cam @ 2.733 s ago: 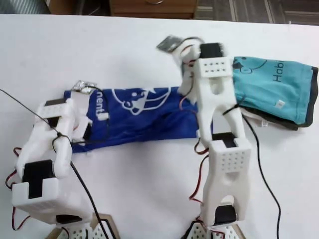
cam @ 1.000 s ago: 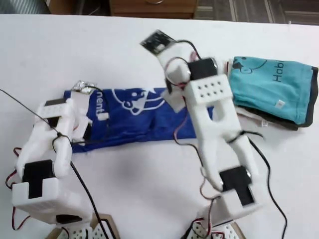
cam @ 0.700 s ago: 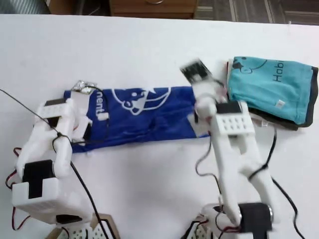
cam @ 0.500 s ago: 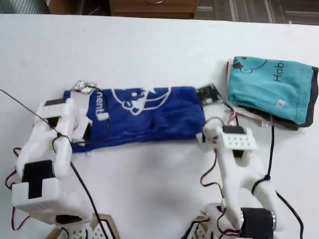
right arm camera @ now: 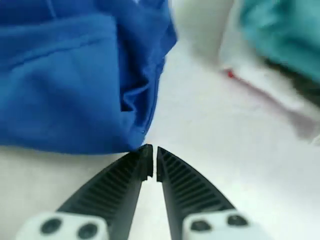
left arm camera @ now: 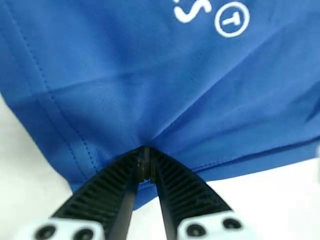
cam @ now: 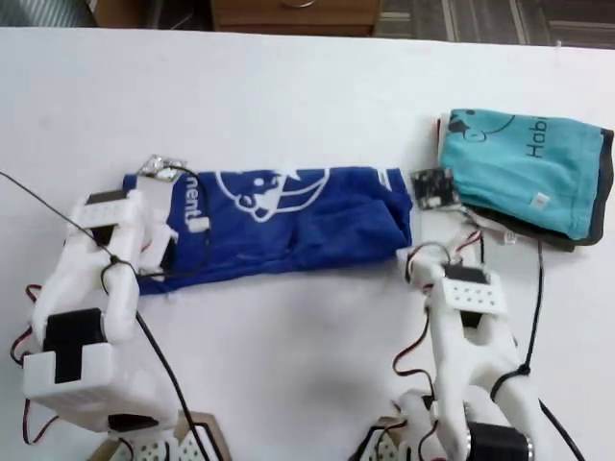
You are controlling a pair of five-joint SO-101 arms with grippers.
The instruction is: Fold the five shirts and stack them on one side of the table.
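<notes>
Right gripper, closed and seemingly empty, retreated; left gripper pinches blue shirt.

a workroom: white table, wooden drawer cabinet behind.

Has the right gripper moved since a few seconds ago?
Yes. The right gripper has drawn back across the blue shirt toward its own base, and is now at the shirt's near corner, beside the folded stack.

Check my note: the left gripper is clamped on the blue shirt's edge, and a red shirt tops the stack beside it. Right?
One error: the high view shows a teal shirt topping the stack, not red. The left gripper is clamped on the edge of the blue shirt.
</notes>
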